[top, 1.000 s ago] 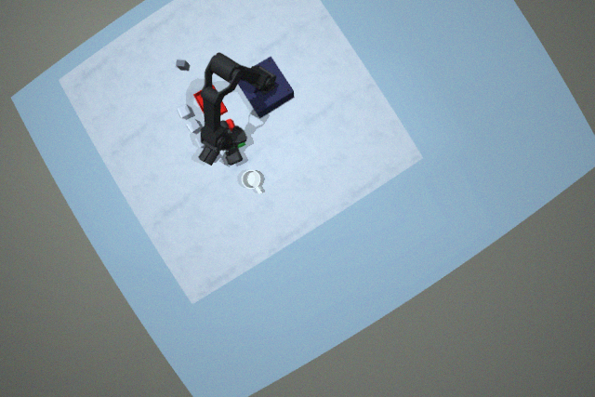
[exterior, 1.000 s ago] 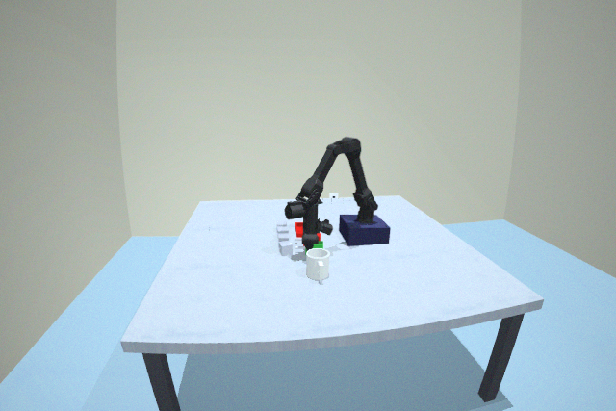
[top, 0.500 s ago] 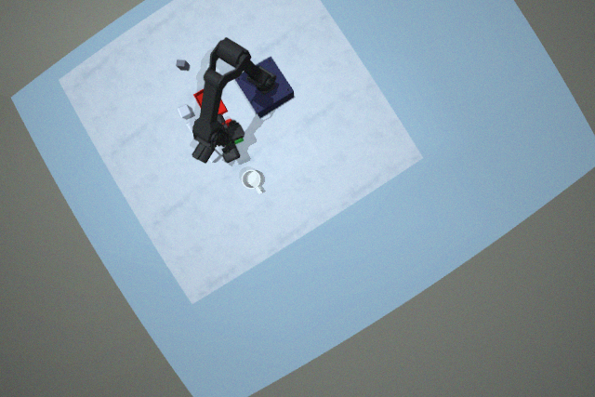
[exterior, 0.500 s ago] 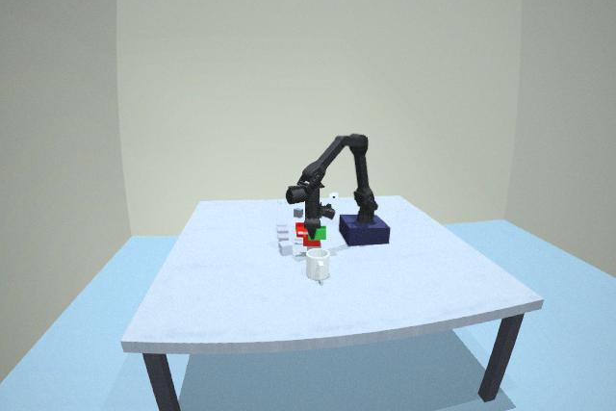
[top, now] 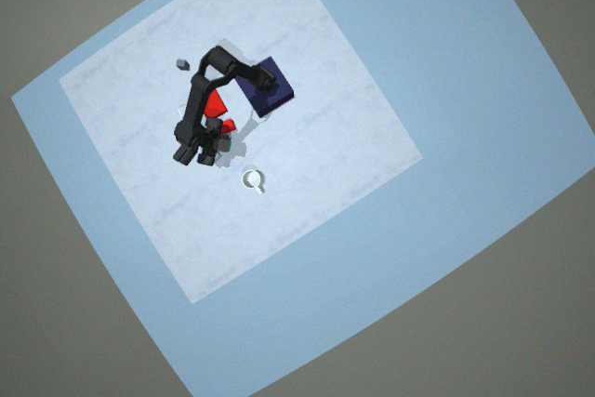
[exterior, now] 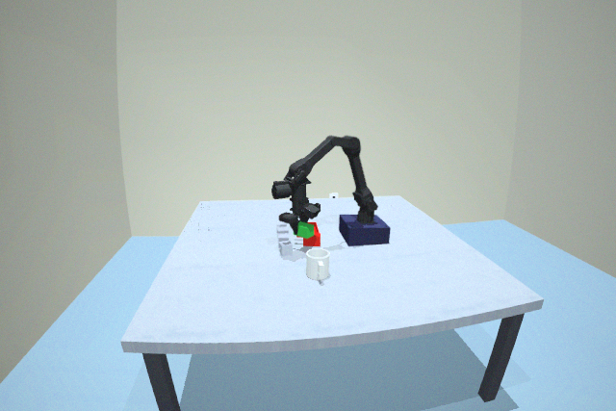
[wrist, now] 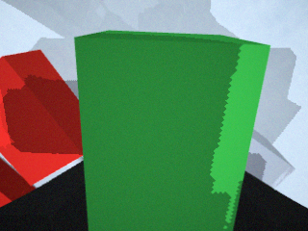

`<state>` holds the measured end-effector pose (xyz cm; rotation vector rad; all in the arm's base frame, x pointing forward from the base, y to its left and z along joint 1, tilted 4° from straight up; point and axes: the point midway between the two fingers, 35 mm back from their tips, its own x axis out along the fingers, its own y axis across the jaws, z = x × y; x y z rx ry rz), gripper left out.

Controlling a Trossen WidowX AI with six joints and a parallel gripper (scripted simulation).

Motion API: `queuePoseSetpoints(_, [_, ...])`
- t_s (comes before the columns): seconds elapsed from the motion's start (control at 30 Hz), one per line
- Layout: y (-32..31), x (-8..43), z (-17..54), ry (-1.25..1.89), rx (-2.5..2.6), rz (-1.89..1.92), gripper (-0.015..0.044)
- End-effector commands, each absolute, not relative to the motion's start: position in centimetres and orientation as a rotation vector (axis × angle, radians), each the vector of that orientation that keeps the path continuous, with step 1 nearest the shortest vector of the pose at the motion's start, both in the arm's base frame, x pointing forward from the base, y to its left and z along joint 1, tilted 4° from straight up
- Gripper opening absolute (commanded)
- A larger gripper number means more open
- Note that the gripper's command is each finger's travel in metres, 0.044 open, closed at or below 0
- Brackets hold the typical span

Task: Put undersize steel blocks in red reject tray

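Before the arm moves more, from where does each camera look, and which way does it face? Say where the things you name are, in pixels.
Top: high above the table, facing down; the arm and its navy base [top: 284,97] [exterior: 368,236] show.
Exterior: off one table edge, slightly above the top, facing across; whole arm.
Wrist: on the end effector [exterior: 304,228] [wrist: 159,161], facing past its dark fingers at the green gauge [exterior: 304,229] [wrist: 154,125].
Top and exterior share the white mug [top: 251,178] [exterior: 317,265].
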<state>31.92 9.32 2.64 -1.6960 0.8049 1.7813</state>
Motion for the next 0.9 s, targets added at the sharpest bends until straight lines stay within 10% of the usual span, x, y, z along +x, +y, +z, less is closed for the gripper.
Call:
queuePoseSetpoints(0.0, [7.5, 35.4, 3.3, 1.072, -1.437, 1.477, 0.0])
queuePoseSetpoints(0.87, [-5.4, 46.0, 3.2, 1.584, -0.021, -0.013, 0.0])
